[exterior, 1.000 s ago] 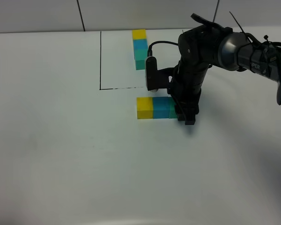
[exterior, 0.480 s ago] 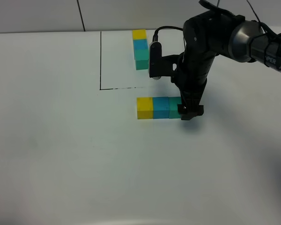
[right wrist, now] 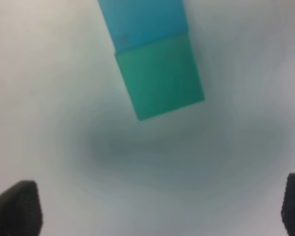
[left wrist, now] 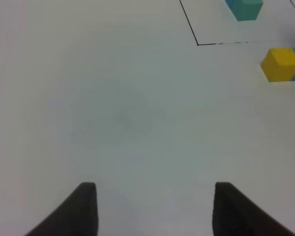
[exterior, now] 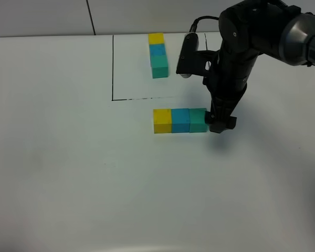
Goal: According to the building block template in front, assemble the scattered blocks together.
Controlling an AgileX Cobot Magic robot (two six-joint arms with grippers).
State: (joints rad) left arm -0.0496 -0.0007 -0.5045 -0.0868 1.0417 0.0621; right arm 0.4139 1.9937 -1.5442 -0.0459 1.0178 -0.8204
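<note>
A matte white table (exterior: 68, 173) spreads out on every side of the right gripper (exterior: 222, 126), evenly lit (shadows on it are soft and faint). Just beyond the jaws a thin black outline (exterior: 112, 68) is drawn on the tabletop; farther beyond them stands a pale wall (exterior: 42, 16) with dark seams.

Far side of the worktop (exterior: 68, 173), there's the building block template (exterior: 158, 55): three small cubes joined in one row, yellow farthest, blue in the middle, teal-green nearest, lying flat and running away from the high camera. Closer in, the scattered blocks (exterior: 180, 125) sit flat in a row of their own. The yellow cube (exterior: 162, 121) is on the left in the high view, the sky-blue cube (exterior: 179, 117) touches it, and the teal-green cube (exterior: 198, 119) sits tight against the blue. That row runs crosswise, at a right angle to the template and apart from it.
</note>
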